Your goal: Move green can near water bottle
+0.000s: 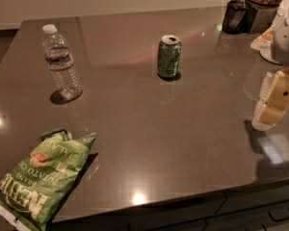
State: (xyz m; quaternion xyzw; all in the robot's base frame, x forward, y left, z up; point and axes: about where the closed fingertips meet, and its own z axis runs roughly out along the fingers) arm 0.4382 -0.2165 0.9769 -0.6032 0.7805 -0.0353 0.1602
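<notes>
Three things sit on a dark, glossy grey-brown stone surface (183,138) seen from above and in front. The small green metal drink can with a silver top (169,57) stands upright a little toward twelve o'clock from the middle of the surface, its long axis vertical and its opened top facing up. The tall clear ribbed plastic water bottle with a white cap (61,69) also stands upright, well apart from the can at roughly nine o'clock from it. A flat, crinkled green potato chip bag (38,182) lies at seven o'clock, near the front edge, well away from both. The robot's cream-coloured hand (272,102) hangs at the three o'clock edge of the view, above the surface, touching nothing; it is wide open, and it is grasping none of the three things. From the hand the can lies toward ten o'clock, with bare surface between them, and the bottle lies farther off beyond the can. The likely approach is a reach toward ten o'clock to meet the upright can from its side, then a carry toward nine o'clock. Dark containers (236,16) stand at one o'clock, clear of that path.
</notes>
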